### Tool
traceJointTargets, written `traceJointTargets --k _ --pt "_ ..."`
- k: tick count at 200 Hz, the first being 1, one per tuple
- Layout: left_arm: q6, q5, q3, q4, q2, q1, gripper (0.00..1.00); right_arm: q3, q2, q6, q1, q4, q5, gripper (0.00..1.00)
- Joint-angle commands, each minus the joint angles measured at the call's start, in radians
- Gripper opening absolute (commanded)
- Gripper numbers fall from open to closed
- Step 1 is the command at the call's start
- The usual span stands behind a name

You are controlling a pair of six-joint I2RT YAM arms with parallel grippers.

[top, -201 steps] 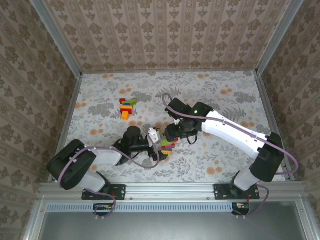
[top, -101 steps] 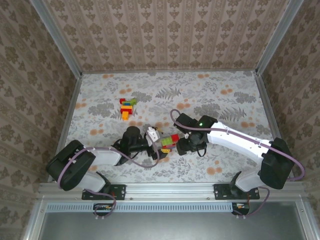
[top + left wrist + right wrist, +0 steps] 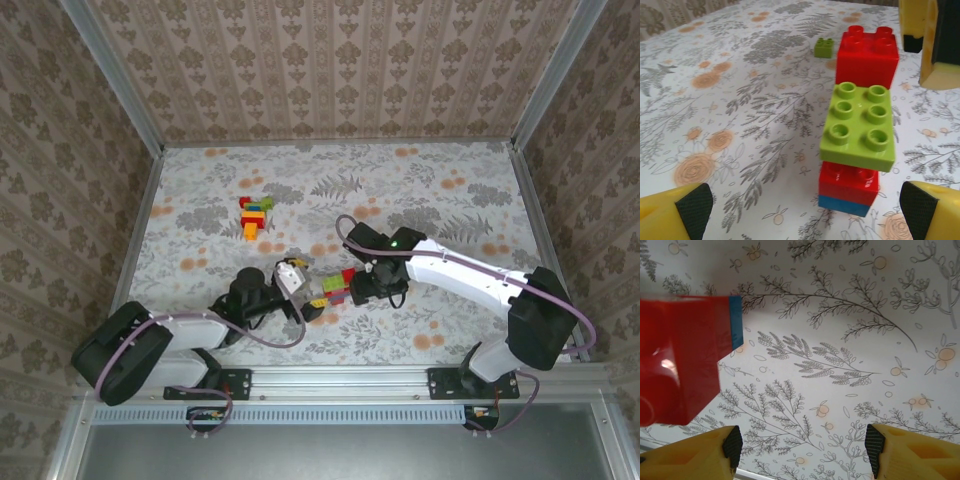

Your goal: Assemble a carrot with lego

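A lego stack (image 3: 335,285) rests on the table between my two grippers. In the left wrist view it shows a red brick (image 3: 867,55) at the far end, a lime green brick (image 3: 860,125), then a red brick (image 3: 849,182) on a blue one (image 3: 846,204). My left gripper (image 3: 303,292) (image 3: 806,207) is wide open just short of the blue end and holds nothing. My right gripper (image 3: 368,287) (image 3: 803,442) is open beside the red end. In the right wrist view a red and blue part of the stack (image 3: 680,355) lies left of its fingers, outside them.
A small pile of loose lego (image 3: 255,215) lies at the back left of the table. A single small green brick (image 3: 824,47) sits beyond the stack. The right gripper's yellow fingers (image 3: 935,40) stand close by the stack's red end. Walls close the table on three sides.
The left arm has drawn back to the left, away from the stack. The right gripper has come down from above the stack to its right side. The stack now lies free.
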Motion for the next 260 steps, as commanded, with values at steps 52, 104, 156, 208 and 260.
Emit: traceJointTargets --k 52,104,156,208,260 --pt "-0.041 -0.074 -0.051 0.094 -0.025 0.037 1.00 0.045 0.046 -0.021 -0.042 0.012 0.036 0.69" --pt "-0.034 -0.023 -0.049 0.111 -0.002 0.042 1.00 0.072 0.104 -0.038 -0.074 0.020 0.041 0.69" --pt "-0.027 -0.006 -0.038 0.111 0.024 0.043 1.00 0.120 0.151 -0.061 -0.103 0.008 0.068 0.69" --pt "-0.019 0.031 -0.019 0.102 0.046 0.043 1.00 0.184 0.206 -0.093 -0.132 -0.004 0.085 0.69" --pt "-0.006 0.070 0.010 0.085 0.082 0.043 1.00 0.235 0.242 -0.113 -0.141 -0.001 0.070 0.69"
